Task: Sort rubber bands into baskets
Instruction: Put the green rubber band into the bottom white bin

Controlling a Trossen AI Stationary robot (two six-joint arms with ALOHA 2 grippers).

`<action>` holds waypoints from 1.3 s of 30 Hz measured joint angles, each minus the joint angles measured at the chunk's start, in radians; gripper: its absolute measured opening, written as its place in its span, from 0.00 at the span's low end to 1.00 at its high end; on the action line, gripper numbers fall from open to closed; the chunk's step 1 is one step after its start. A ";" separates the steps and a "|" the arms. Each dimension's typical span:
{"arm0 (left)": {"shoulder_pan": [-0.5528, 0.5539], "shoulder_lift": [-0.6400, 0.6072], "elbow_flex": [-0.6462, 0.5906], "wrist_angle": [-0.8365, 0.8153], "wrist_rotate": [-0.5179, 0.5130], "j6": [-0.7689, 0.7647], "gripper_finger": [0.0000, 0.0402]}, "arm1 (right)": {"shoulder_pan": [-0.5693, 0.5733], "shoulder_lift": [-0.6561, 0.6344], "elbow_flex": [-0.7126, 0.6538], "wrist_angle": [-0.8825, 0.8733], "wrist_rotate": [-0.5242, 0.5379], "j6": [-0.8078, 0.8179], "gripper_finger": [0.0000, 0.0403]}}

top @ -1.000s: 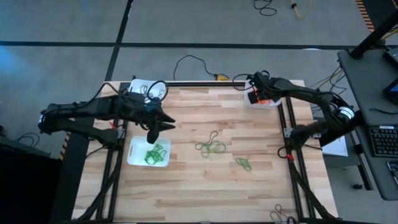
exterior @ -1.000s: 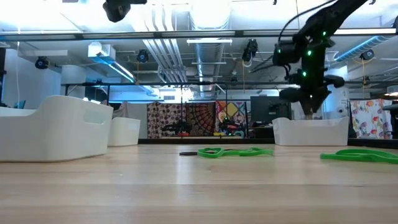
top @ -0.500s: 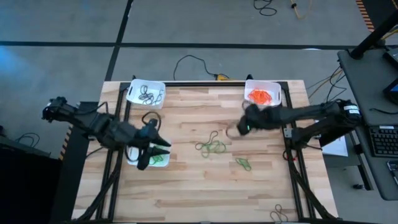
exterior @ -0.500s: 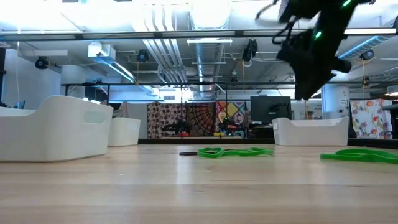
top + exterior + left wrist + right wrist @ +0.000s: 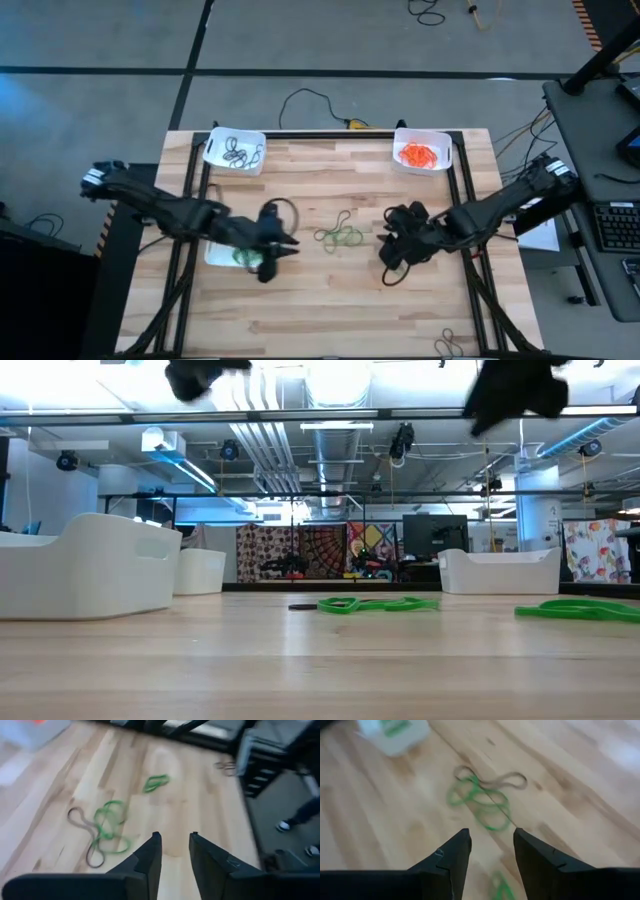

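On the left of the bench (image 5: 330,300) we have the tray of dark bands (image 5: 235,150) at the back corner and the tray of green bands (image 5: 222,254) nearer the front, partly under our left arm. Our left hand (image 5: 277,245) hangs just beside that tray, its fingers parted and holding nothing.

In the middle lies a tangle of bands (image 5: 338,236), green loops with a dark one threaded through. We judge them feather-light, limp and stretchy, so they will drag their neighbours along. We would pinch one strand at the edge of the tangle, low against the wood, not the knot itself.

Our right hand (image 5: 393,250) hovers right of the tangle, fingers spread and empty. A lone green band (image 5: 156,782) lies apart. The tray of orange bands (image 5: 422,152) sits at the back right.
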 joint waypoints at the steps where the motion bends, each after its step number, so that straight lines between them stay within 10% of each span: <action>1: 0.018 0.031 0.009 0.001 0.000 -0.023 0.20 | 0.006 0.002 0.024 0.000 0.014 -0.011 0.36; 18: 0.100 0.465 0.042 0.319 0.122 0.149 0.19 | 0.256 0.156 0.411 0.005 0.101 -0.237 0.36; 39: 0.195 0.617 0.042 0.311 0.162 0.293 0.19 | 0.447 0.311 0.419 0.057 0.177 -0.010 0.36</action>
